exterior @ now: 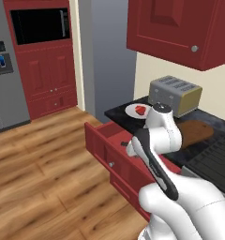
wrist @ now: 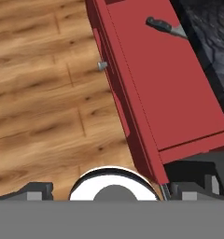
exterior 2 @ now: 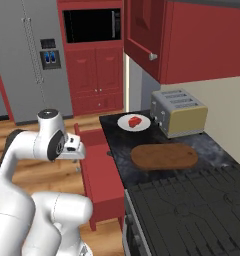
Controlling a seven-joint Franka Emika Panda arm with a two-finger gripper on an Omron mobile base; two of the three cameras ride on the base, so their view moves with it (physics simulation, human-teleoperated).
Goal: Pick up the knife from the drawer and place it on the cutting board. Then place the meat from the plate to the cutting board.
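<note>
So the pincer (wrist: 111, 192) is spread wide open with nothing in it, its two dark tips sitting far apart at the bottom of the hand view. It hangs up above the pulled-out drawer (wrist: 165, 84), looking down on the front panel and its little metal knob (wrist: 102, 65), with wood floor (wrist: 44, 93) off to one side.

The knife (wrist: 166, 27) is lying inside the drawer toward the far end, black handle in plain sight and the grey blade running in under the edge of the dark tabletop (wrist: 212, 42).

From the right base view, the drawer (exterior 2: 99, 165) sticks out from under the tabletop (exterior 2: 114, 145). The cutting board (exterior 2: 164, 156) lies bare on it, in front of the toaster (exterior 2: 178, 112). Just beside the toaster sits the plate (exterior 2: 126, 123) with the meat (exterior 2: 134, 121) on it, near the board but not touching.
</note>
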